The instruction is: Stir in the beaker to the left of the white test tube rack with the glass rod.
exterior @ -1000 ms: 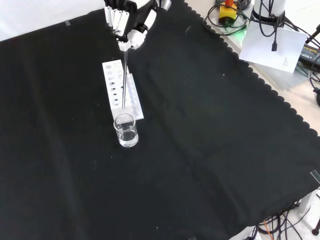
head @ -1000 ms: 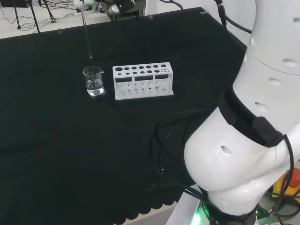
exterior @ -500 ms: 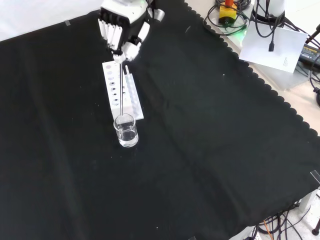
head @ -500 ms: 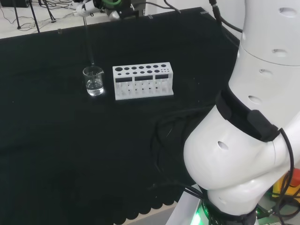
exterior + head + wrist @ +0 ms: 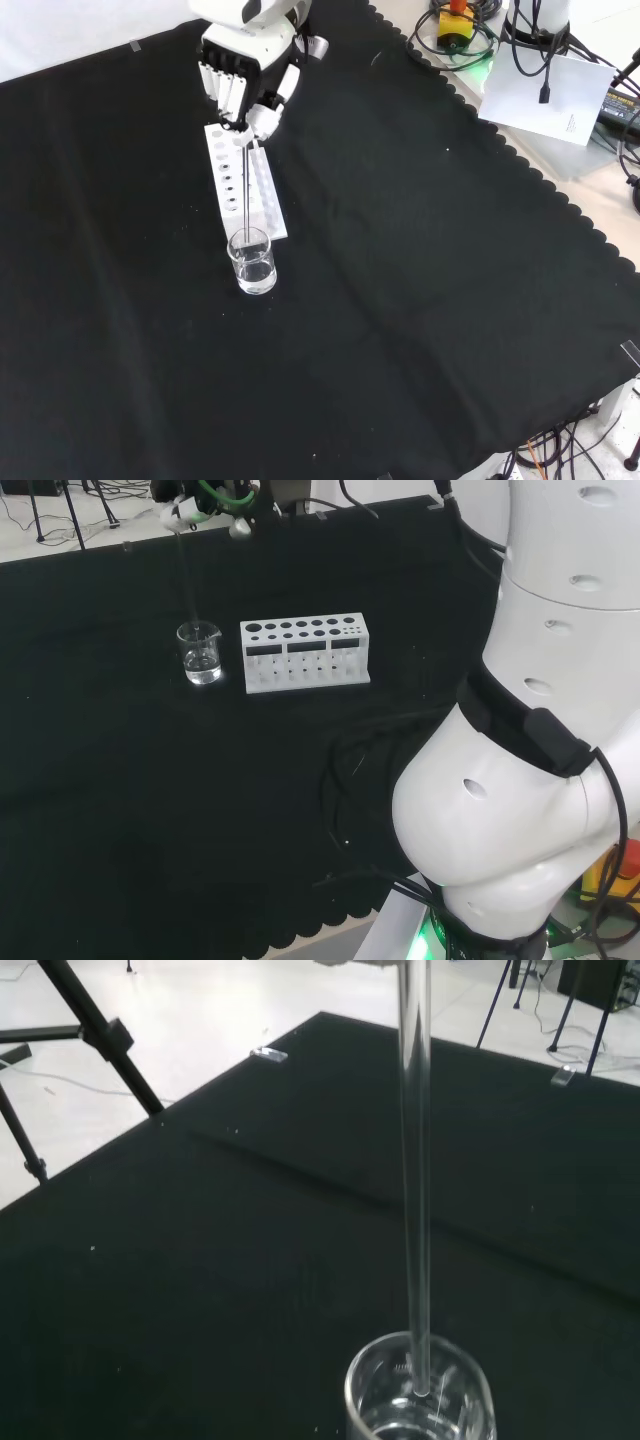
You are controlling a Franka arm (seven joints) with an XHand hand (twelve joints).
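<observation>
In the front view the hand [image 5: 245,75] comes down from the top edge, above the far end of the white test tube rack [image 5: 243,180], with its black and white fingers [image 5: 228,92] pointing down toward the cloth and curled together with the thumb around the upper end of the glass rod [image 5: 244,190]. The hand is clenched on the rod, pinching it near its top. The rod hangs almost upright from the fingers, passes in front of the rack and reaches down to the beaker [image 5: 251,261], which stands on the black cloth [image 5: 420,300] just beside the near end of the rack. In the wrist view the rod [image 5: 414,1170] runs straight down and its lower tip sits inside the mouth of the beaker [image 5: 420,1400], just below the rim; whether it touches the clear liquid at the bottom cannot be told. In the head view the hand [image 5: 190,508] is at the top edge, the rod [image 5: 186,575] drops from it with a slight tilt, and its tip meets the rim of the beaker [image 5: 200,652], which stands to the left of the rack [image 5: 305,653] and holds a little clear liquid. The arm's big white links [image 5: 530,730] rise at the right side of the head view, reaching over the bench toward the far edge.
</observation>
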